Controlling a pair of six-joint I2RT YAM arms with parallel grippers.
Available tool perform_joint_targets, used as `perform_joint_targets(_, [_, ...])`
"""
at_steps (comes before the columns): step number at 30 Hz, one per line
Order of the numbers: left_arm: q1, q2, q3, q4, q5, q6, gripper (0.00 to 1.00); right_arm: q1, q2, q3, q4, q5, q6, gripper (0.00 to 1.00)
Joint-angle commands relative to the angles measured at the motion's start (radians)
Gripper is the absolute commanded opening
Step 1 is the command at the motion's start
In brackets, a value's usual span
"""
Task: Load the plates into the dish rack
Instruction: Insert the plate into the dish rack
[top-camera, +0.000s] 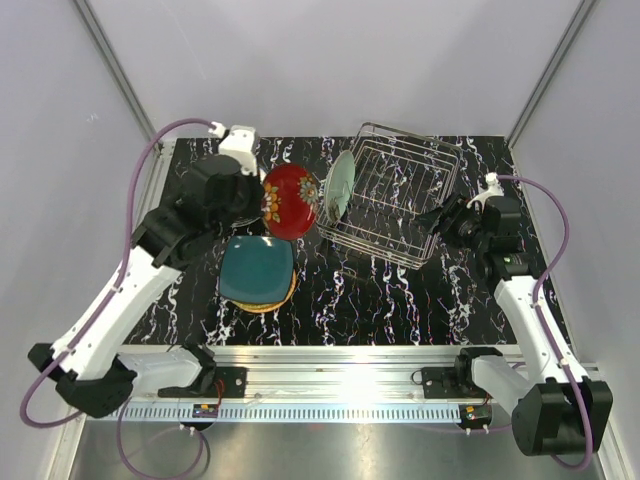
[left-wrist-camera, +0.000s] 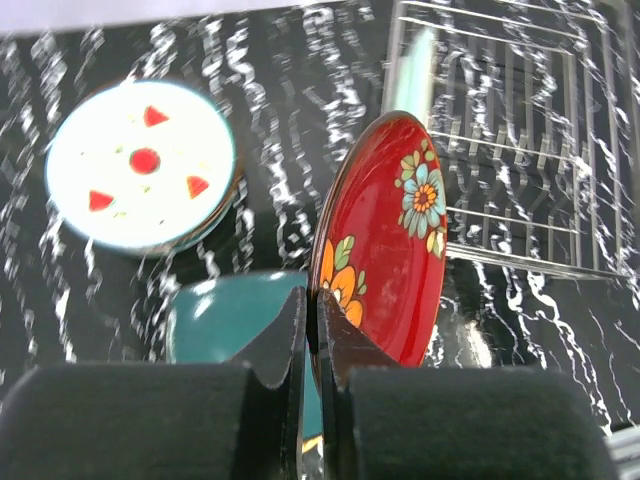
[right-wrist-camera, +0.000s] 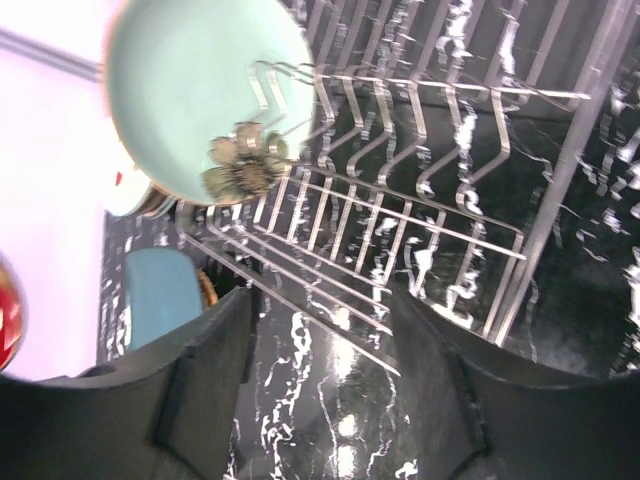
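Glossy red plate (left-wrist-camera: 385, 240), orange-blue flowers, tilted in the air; left gripper (left-wrist-camera: 312, 310) pinching its near rim. Right gripper (right-wrist-camera: 320, 315) gaping wide before dish rack (right-wrist-camera: 420, 200).

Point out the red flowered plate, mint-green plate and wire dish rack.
red flowered plate (left-wrist-camera: 385, 250), left wrist, glossy face
mint-green plate (right-wrist-camera: 185, 95), right wrist, bare face
silver wire dish rack (top-camera: 400, 195), top external, bare middle

Bright even light, glare on rail (top-camera: 330, 370), wrist views blurred.
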Motion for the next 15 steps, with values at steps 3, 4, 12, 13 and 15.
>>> perform_joint_targets(3, [-0.092, 0.154, 0.206, 0.102, -0.050, 0.092, 0.00, -0.002, -0.046, -0.003, 0.102, -0.109, -0.008, 0.58])
perform_joint_targets(4, [-0.119, 0.178, 0.228, 0.103, -0.063, 0.098, 0.00, 0.000, -0.049, -0.001, 0.109, -0.118, -0.002, 0.53])
perform_joint_targets(12, [-0.229, 0.459, 0.485, 0.125, -0.199, 0.184, 0.00, 0.000, -0.024, 0.013, 0.162, -0.218, 0.028, 0.35])
perform_joint_targets(13, [-0.247, 0.509, 0.510, 0.126, -0.233, 0.196, 0.00, 0.000, -0.023, 0.013, 0.164, -0.218, 0.028, 0.35])
perform_joint_targets(15, [-0.261, 0.559, 0.582, 0.126, -0.264, 0.233, 0.00, 0.000, -0.021, 0.004, 0.167, -0.212, 0.025, 0.35])
